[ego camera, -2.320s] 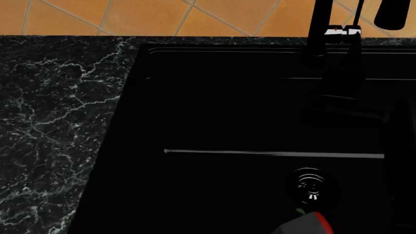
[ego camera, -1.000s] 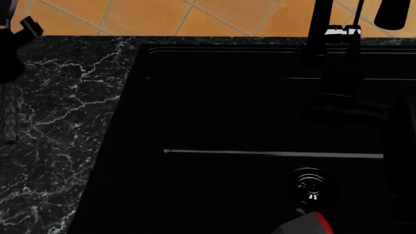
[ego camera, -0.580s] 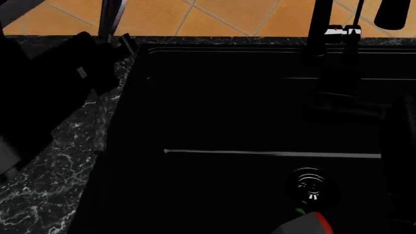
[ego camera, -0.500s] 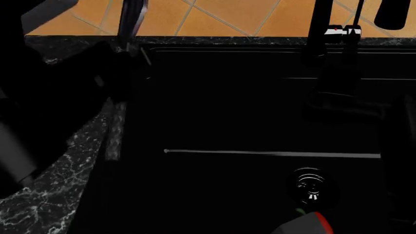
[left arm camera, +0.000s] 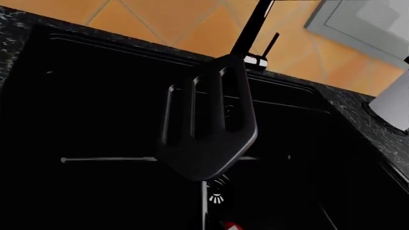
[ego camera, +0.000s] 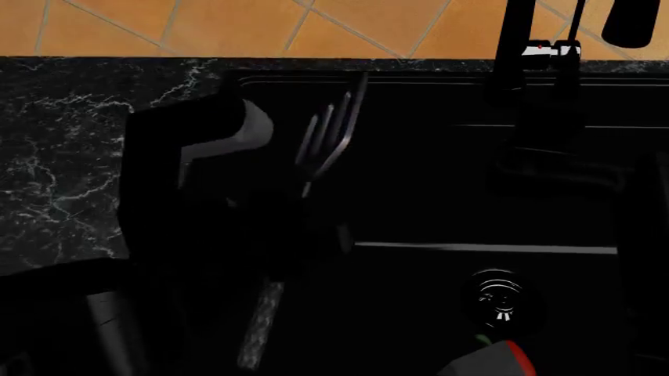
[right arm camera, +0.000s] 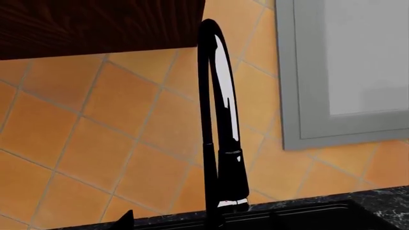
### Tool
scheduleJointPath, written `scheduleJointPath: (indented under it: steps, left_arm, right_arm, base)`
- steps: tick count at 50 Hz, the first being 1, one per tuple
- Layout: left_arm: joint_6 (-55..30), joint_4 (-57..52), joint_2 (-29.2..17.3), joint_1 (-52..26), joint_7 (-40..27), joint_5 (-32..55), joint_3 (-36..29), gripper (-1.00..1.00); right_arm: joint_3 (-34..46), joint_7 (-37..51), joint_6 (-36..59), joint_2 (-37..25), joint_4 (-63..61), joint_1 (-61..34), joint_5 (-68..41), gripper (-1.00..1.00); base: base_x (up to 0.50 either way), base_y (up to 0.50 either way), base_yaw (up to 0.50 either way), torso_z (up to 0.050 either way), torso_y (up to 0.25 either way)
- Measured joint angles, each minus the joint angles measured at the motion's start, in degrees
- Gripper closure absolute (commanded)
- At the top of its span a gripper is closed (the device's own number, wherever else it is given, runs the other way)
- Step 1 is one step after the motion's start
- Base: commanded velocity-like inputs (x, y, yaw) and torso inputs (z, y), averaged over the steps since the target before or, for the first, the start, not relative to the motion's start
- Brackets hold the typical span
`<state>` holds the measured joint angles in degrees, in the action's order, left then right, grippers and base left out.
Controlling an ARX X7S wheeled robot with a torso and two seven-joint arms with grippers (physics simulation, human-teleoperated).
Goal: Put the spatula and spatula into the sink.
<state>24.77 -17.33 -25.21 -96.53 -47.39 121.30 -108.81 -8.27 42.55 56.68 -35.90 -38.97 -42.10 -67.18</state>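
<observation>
Left fingers [ego camera: 287, 223] closed on the spatula [ego camera: 327, 135], judging by the tool hanging clear of every surface. Fingers themselves lost in the dark bulk of the arm at left centre of the head view, so grip read from the tool, not from the pads.

Spatula above the sink [ego camera: 471, 188], left part of the basin. Slotted blade toward upper centre of the head view, near the back rim. Handle running down and slightly left toward the lower left of the frame. Long axis roughly front to back across the basin, tilted a little to the left at the handle end. Seems held around mid-handle.

In the left wrist view, blade [left arm camera: 208, 124] centre frame, tip pointing up toward the faucet, sink floor [left arm camera: 96, 120] behind and below it. Not touching the floor, as far as can be told. Faucet [left arm camera: 252, 28] beyond the blade at top of frame.

Release point already straight under the tool: only lowering and opening needed, probably. Drain [ego camera: 497, 296] well to the lower right of the blade in the head view, faucet [ego camera: 512, 47] upper right, both clear of the drop.

Right fingertips dark at the bottom edge of the right wrist view, which is otherwise only on the faucet [right arm camera: 217, 143] and the tiled wall. Second spatula in no view. Left arm plainly the nearer one.
</observation>
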Motion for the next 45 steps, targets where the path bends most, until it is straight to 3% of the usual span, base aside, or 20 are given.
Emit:
scheduleJointPath:
  steps: [16, 37, 45]
  left_arm:
    - [-3.67, 6.76, 6.13, 2.92, 3.78, 0.40, -1.74, 1.00]
    - [-12.23, 29.04, 18.10, 6.67, 11.00, 3.95, -4.22, 1.00]
    - [-18.90, 37.50, 22.03, 11.04, 10.87, -1.78, -2.35, 1.00]
  right_arm:
    - [-0.13, 0.31, -0.24, -0.27, -0.34, 0.13, -0.56, -1.00]
    - [0.07, 1.06, -0.12, -0.74, -0.60, -0.15, -1.31, -1.00]
    - [0.09, 1.70, 0.19, -0.98, -0.69, -0.58, -2.00, -1.00]
  base:
    - [0.00, 0.00, 0.00, 0.000, 0.000]
    - [0.00, 0.00, 0.00, 0.000, 0.000]
    - [0.00, 0.00, 0.00, 0.000, 0.000]
